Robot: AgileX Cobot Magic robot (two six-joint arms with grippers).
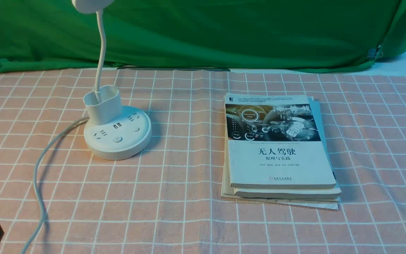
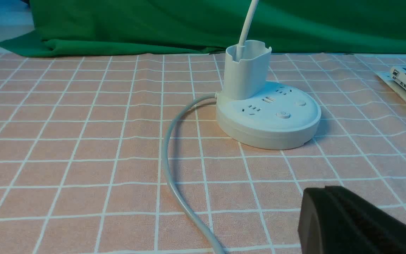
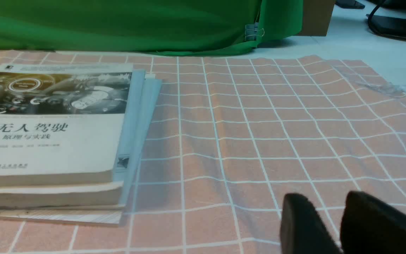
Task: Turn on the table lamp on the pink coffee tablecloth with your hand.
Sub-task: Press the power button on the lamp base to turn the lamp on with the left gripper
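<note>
White gooseneck lamp (image 1: 118,139), on pink gridded cloth (image 1: 182,169)
Front: left of books (image 1: 280,151); base probably stable, neck flexible; press a button, no grasp. Left wrist: left pincer (image 2: 324,188), fingers together. Right wrist: right pincer (image 3: 324,195), fingers apart.

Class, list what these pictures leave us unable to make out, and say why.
- Lamp head: front view, top edge cuts it off.
- Power cord's far end: front and left wrist views, beyond the bottom edge.
- Lower books' covers: front view, hidden by the top book.
- Top book's small author line: right wrist view, blurred.
</note>
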